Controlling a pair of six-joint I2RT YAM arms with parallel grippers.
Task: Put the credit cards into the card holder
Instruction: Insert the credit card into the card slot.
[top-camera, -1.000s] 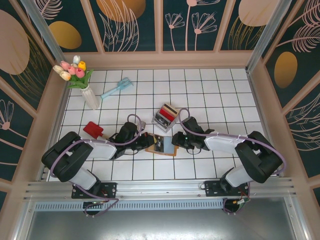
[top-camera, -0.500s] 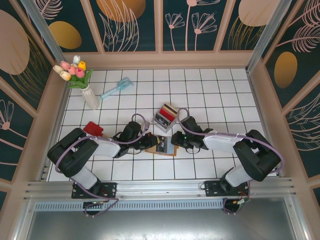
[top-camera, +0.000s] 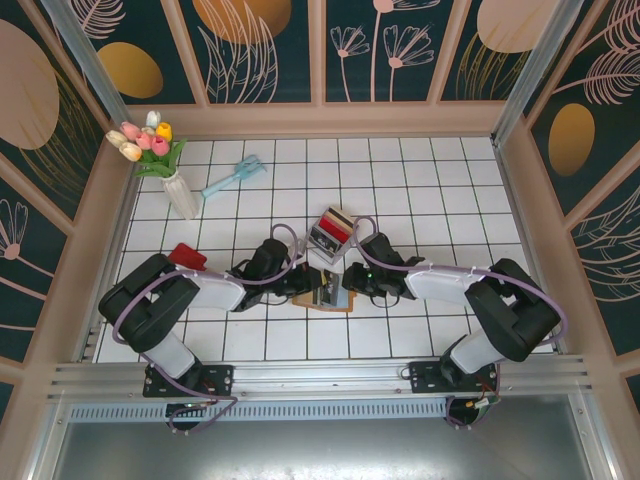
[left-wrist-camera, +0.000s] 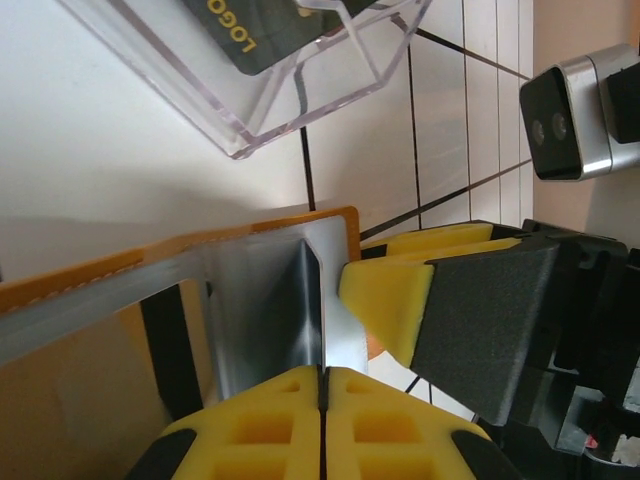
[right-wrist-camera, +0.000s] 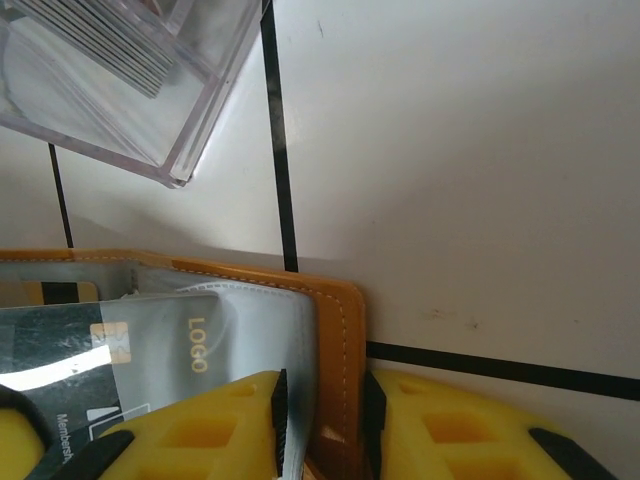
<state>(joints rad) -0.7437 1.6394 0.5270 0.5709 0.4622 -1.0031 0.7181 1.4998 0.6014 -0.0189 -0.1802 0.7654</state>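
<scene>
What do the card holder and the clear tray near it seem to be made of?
The card holder: probably leather or imitation, matte orange-brown, with a stitched edge; its inner sleeves look like glossy clear film. The tray: rigid transparent plastic, glossy, judging by its sharp moulded walls.

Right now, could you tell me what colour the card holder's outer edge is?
Orange-brown; the card holder shows best in the right wrist view.

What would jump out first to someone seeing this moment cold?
At mid-table the left gripper holds a card and the right gripper pinches the open orange card holder. Just behind it stands a clear tray of cards; a vase of tulips marks the far-left corner.
</scene>
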